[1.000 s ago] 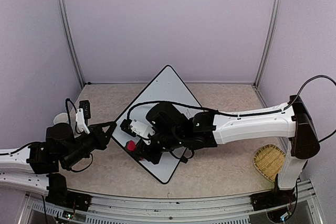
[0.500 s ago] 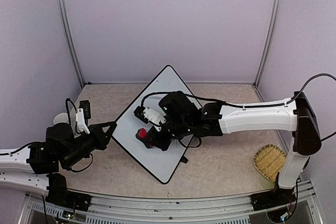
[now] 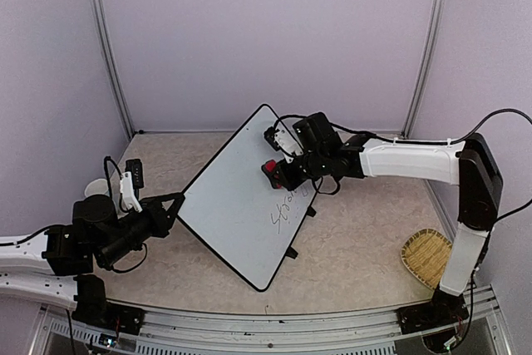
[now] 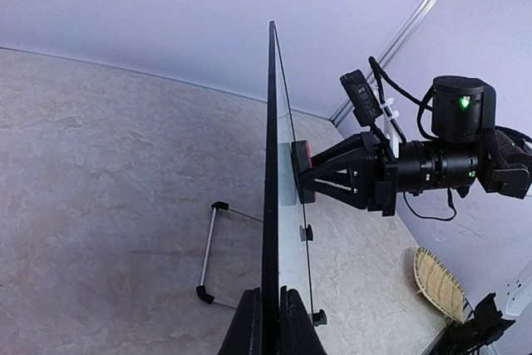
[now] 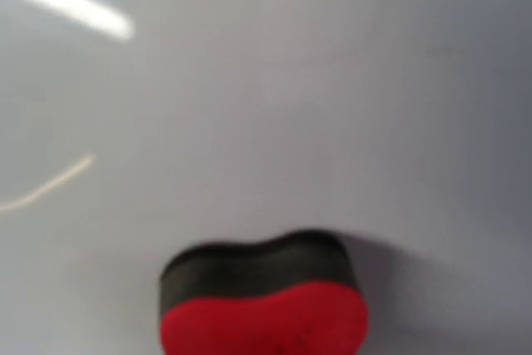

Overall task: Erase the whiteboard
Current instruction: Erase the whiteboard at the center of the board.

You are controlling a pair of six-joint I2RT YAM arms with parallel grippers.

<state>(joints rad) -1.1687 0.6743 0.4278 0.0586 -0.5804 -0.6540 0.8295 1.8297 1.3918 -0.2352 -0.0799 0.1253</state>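
The whiteboard [image 3: 237,209] stands over the middle of the tabletop [image 3: 357,247], turned so one corner points to the far wall and tilted rather than lying flat. The left wrist view shows it edge-on. Black handwriting [image 3: 288,208] marks the white face near its right edge. Two small black feet [image 4: 306,233] project from the face side. A wire stand [image 4: 208,255] shows behind the board, its lower end on the tabletop.

The left gripper [image 3: 176,203] is at the board's left corner, jaws closed tight on the black frame.

The right gripper [image 3: 278,170] reaches across from the right. Its jaws are drawn in on a red-and-black eraser [image 3: 269,167], and the eraser's black pad is pressed flat against the board's face. The eraser sits on the upper right part of the board, just beyond the handwriting. The right wrist view is blurred but shows the eraser [image 5: 264,305] against plain white surface.

One container noted: a shallow woven basket [image 3: 426,257] at the near right of the tabletop, well apart from the board, its woven bottom in full view.
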